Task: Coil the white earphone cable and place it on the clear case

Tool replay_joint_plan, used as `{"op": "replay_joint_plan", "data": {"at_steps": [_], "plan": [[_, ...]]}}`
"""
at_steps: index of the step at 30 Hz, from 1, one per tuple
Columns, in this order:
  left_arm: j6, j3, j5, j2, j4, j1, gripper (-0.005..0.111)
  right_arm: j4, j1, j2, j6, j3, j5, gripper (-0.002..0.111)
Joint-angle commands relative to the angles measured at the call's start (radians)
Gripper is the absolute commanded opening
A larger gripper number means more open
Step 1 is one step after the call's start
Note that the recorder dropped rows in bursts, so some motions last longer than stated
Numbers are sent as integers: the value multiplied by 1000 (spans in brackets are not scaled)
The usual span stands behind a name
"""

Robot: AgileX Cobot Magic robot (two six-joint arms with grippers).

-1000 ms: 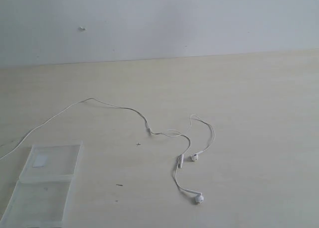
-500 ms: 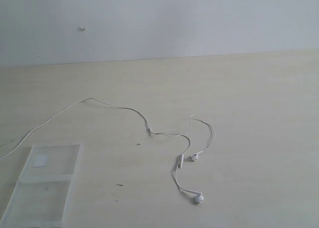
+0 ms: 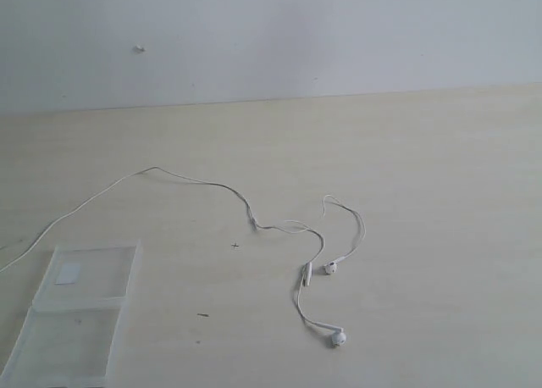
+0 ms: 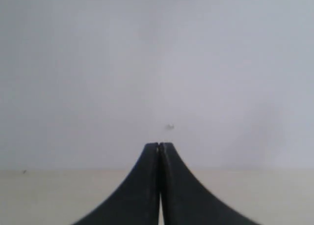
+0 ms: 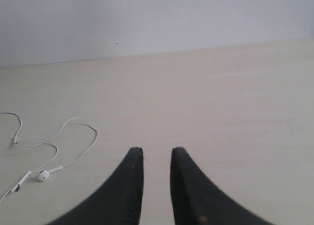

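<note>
The pale wall (image 3: pixel 339 32) fills the top of the exterior view, above the light wooden table (image 3: pixel 440 193). The clear case (image 3: pixel 85 304) lies opened flat at lower left. The white earphone cable (image 3: pixel 218 185) sprawls uncoiled from the left edge, passing just beside the case, to two earbuds (image 3: pixel 338 339) at lower centre. A dark speck (image 3: pixel 202 315) lies between them. The left gripper (image 4: pixel 160 145) is pressed tip to tip. The right gripper (image 5: pixel 157 151) shows a narrow gap.

A pale wood-grain tabletop (image 3: pixel 423 168) runs back to a plain white wall (image 3: pixel 339 32). A small whitish nub (image 3: pixel 140 47) sticks to the wall. On the tabletop sit a tiny dark cross mark (image 3: pixel 235 245) and, nearer, a short dark speck (image 3: pixel 202 314).
</note>
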Motion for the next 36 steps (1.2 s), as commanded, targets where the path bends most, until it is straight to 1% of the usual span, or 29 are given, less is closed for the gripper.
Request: {"op": "replay_joint_plan", "data": {"at_steps": [1, 2, 3, 5, 7, 8, 9, 11, 13, 14, 16, 19, 20, 21, 22, 23, 24, 25, 26, 27, 28, 29, 31, 34, 36], "plan": [[-240, 0, -232, -4, 2, 3, 0, 0, -5, -7, -2, 5, -8, 21], [-280, 0, -277, -4, 2, 3, 0, 0, -5, -7, -2, 5, -8, 21], [-298, 0, -267, -4, 2, 3, 0, 0, -5, -7, -2, 5, -8, 21], [-376, -35, -131, -4, 2, 3, 0, 0, -5, -7, -2, 5, -8, 21], [-390, -102, 35, -4, 2, 3, 0, 0, -5, -7, -2, 5, -8, 21], [-380, -136, 92, 17, 2, 3, 0, 0, -5, -7, -2, 5, -8, 21], [-371, -188, 137, 58, 2, 3, 0, 0, -5, -7, -2, 5, -8, 21], [-371, -237, 170, 115, 2, 1, 0, 0, -5, -7, -2, 5, -8, 21], [-371, -292, 208, 203, 2, -4, 0, 0, -5, -7, -2, 5, -8, 21], [-366, -343, 242, 311, 2, -4, 0, 0, -5, -7, -2, 5, -8, 21], [-338, -401, 281, 420, 2, -4, 0, 0, -5, -7, -2, 5, -8, 21], [-291, -525, 387, 601, 2, -4, 0, 0, -5, -7, -2, 5, -8, 21], [-253, -573, 444, 680, 0, -4, 0, 0, -5, -7, -2, 5, -8, 21], [-174, -660, 526, 796, -28, -4, 0, 0, -5, -7, -2, 5, -8, 21], [-113, -707, 564, 859, -57, -4, 0, 0, -5, -7, -2, 5, -8, 21], [38, -791, 618, 968, -107, -4, 0, 0, -5, -7, -2, 5, -8, 21], [110, -835, 640, 1023, -134, -4, 0, 0, -5, -7, -2, 5, -8, 21], [188, -920, 724, 1120, -215, -4, 0, 0, -5, -7, -2, 5, -8, 21], [205, -958, 749, 1156, -234, -4, 0, 0, -5, -7, -2, 5, -8, 21], [274, -1021, 798, 1236, -267, -4, 0, 0, -5, -7, -2, 5, -8, 21], [313, -1044, 821, 1270, -273, -4, 0, 0, -5, -7, -2, 5, -8, 21], [413, -1090, 860, 1325, -269, -4, 0, 0, -5, -7, -2, 5, -8, 21], [471, -1137, 883, 1378, -263, -4, 0, 0, -5, -7, -2, 5, -8, 21], [605, -1198, 894, 1440, -302, -4, 0, 0, -5, -7, -2, 5, -8, 21], [631, -1269, 886, 1520, -318, -4, 0, 0, -5, -7, -2, 5, -8, 21]]}}
